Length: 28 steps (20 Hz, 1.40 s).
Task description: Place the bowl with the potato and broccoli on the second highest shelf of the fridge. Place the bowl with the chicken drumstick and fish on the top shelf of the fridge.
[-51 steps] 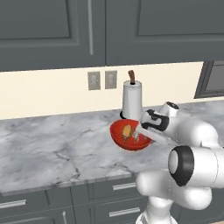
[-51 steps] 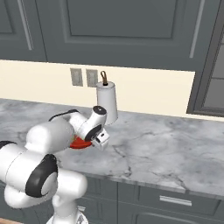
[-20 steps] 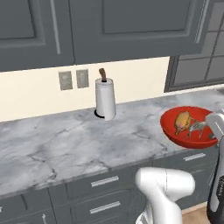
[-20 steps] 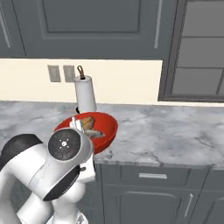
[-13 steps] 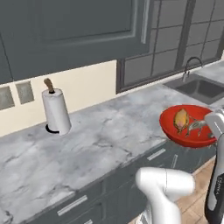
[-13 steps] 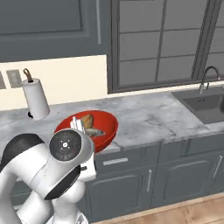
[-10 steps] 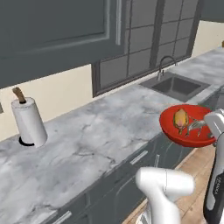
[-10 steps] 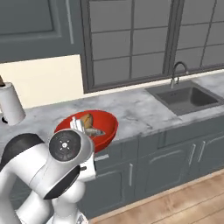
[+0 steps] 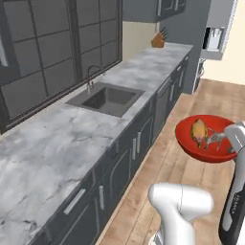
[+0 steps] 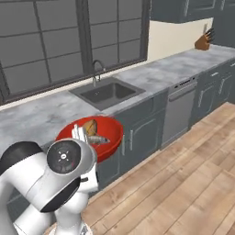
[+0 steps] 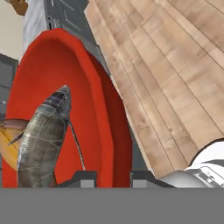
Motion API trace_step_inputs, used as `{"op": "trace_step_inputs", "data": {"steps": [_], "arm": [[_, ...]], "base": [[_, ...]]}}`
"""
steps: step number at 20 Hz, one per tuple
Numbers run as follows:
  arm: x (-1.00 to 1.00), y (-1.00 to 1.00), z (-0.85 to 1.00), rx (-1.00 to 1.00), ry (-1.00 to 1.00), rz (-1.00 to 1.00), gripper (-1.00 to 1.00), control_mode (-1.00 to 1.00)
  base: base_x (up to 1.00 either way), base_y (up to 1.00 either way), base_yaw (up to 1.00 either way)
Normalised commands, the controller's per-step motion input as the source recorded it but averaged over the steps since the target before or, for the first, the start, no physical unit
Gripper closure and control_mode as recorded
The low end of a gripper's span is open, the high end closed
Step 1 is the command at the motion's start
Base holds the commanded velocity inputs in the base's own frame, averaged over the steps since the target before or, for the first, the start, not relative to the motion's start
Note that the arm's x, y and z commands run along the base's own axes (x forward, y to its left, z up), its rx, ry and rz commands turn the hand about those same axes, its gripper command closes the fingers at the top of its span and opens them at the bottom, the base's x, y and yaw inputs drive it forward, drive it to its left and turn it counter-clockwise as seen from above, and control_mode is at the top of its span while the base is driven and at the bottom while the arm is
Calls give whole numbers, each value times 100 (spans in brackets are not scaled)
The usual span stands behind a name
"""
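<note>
Smooth, matt red bowl [image 9: 209, 142] in plain colour, no sheen. Slim greyish fish [image 11: 43, 140] shows fine scaly lines; golden club-shaped chicken drumstick [image 9: 198, 132] looks mottled. Grey marble countertop [image 9: 52, 153] is veined and polished. Dull metal sink basin [image 10: 107, 93] with a slim metal tap [image 10: 96, 69]. Warm wooden plank floor [image 10: 183, 183], visible grain. Dark grey cabinet fronts [image 9: 129, 158] look painted matt.

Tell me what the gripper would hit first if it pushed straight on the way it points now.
The gripper is clamped on the round red bowl's rim, so the bowl itself comes first. Beyond the rim lies wooden plank floor, though depth there is hard to judge.
</note>
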Motion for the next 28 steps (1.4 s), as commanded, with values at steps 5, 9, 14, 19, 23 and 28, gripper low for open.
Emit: {"op": "trace_step_inputs", "data": {"steps": [5, 9, 14, 19, 23, 28], "arm": [[0, 0, 0, 0, 0, 0, 100, 100], [0, 0, 0, 0, 0, 0, 100, 100], [0, 0, 0, 0, 0, 0, 100, 100], [0, 0, 0, 0, 0, 0, 100, 100], [0, 0, 0, 0, 0, 0, 100, 100], [0, 0, 0, 0, 0, 0, 100, 100]], "base": [[80, -92, -40], [100, -70, -36], [98, -85, -36], [99, -73, -29], [100, -23, -18], [100, -26, -24]]}}
